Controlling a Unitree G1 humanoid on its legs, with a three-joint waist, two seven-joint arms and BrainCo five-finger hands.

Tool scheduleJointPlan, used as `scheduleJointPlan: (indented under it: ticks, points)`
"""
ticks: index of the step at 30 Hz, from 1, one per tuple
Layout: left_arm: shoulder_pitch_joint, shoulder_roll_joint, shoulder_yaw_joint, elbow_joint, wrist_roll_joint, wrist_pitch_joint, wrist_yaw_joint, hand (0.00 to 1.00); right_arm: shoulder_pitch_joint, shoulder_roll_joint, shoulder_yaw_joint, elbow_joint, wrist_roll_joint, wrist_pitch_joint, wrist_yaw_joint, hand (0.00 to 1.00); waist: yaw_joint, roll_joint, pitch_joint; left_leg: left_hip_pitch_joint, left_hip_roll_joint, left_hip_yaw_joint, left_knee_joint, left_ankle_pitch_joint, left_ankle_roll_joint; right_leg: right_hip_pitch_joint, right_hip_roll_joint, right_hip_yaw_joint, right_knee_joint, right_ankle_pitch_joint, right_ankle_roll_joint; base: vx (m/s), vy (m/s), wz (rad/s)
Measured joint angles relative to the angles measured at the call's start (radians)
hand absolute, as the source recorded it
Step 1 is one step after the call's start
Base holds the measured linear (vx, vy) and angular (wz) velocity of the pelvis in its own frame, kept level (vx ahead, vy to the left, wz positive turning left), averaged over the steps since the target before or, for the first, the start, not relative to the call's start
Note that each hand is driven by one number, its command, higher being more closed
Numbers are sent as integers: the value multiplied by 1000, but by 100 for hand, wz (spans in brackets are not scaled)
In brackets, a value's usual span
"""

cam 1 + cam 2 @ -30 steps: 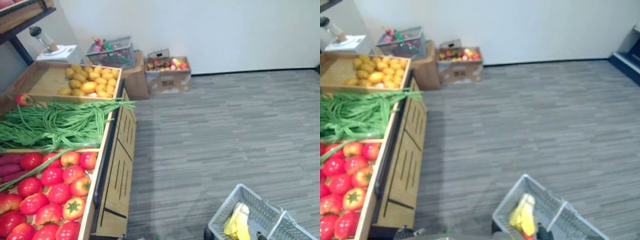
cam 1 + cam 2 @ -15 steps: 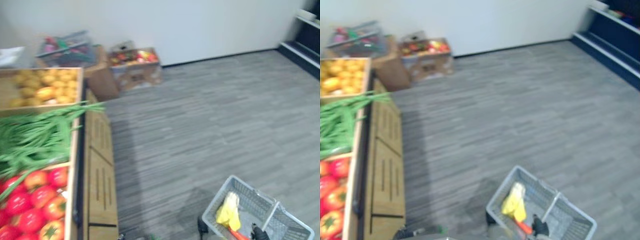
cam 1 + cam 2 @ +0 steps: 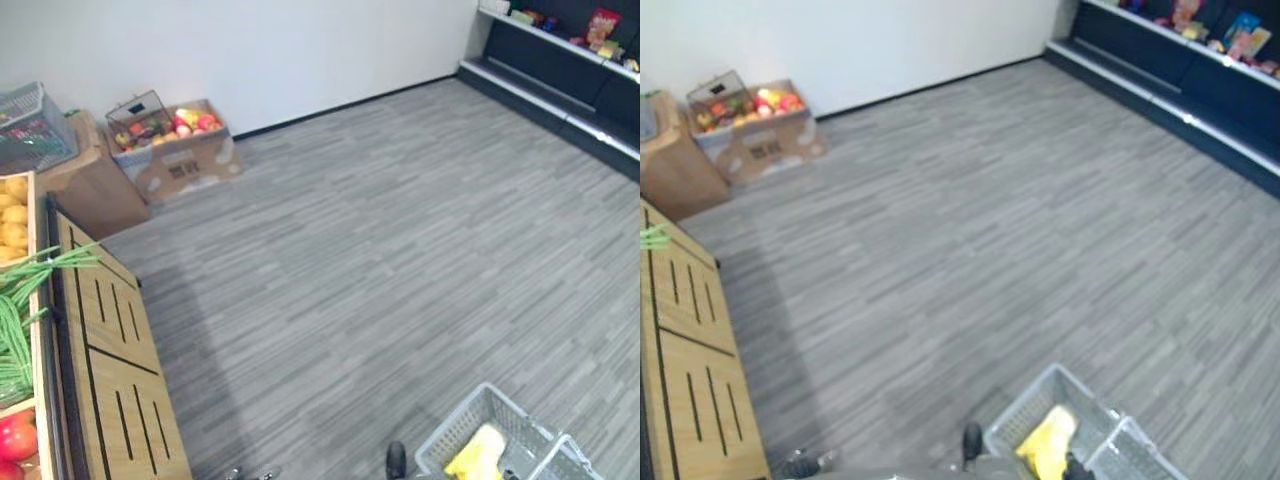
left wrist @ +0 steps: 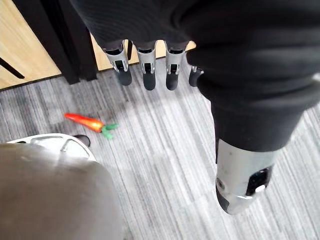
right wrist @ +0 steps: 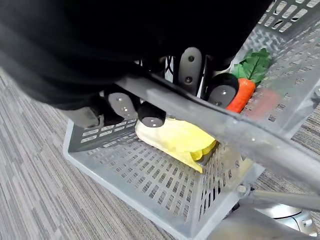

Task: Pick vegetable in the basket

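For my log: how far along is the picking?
Done: a yellow vegetable and a carrot lie in the basket. In hand: the right robot hand grips its handle; the left robot hand hangs open, empty. Left: perhaps the second carrot on the floor.

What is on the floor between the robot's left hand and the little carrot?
Nothing. In the left wrist view, the stretch of grey floor between the left hand and the carrot is bare.
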Motion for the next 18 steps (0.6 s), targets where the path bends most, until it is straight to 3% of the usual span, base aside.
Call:
scheduleJointPlan:
  ticks: [4,8,16,18]
  points:
    - [-6,0,0,11,-2,-1,2,0,-4,-16,21,0,7,0,3,100,6,1,0,-2,2,-59,0,-3,-3,11,-2,-19,0,0,0,-37,39,18]
    - [-13,0,-7,28,-2,-1,4,0,-5,-23,21,-1,12,-4,20,100,3,8,1,-7,-15,-198,0,-13,-7,27,-20,-50,-7,3,6,-79,76,26]
    - [-30,1,-57,61,3,-1,17,0,-13,-33,6,2,29,-12,25,100,-1,43,12,-18,-12,-299,-11,-129,-4,32,-28,-106,-7,27,40,-78,100,20]
    - [-27,4,-64,62,3,-1,17,0,-10,-33,-10,3,31,-11,25,100,-6,44,14,-14,-23,-303,-8,-134,1,42,-38,-107,-7,31,46,-64,90,5]
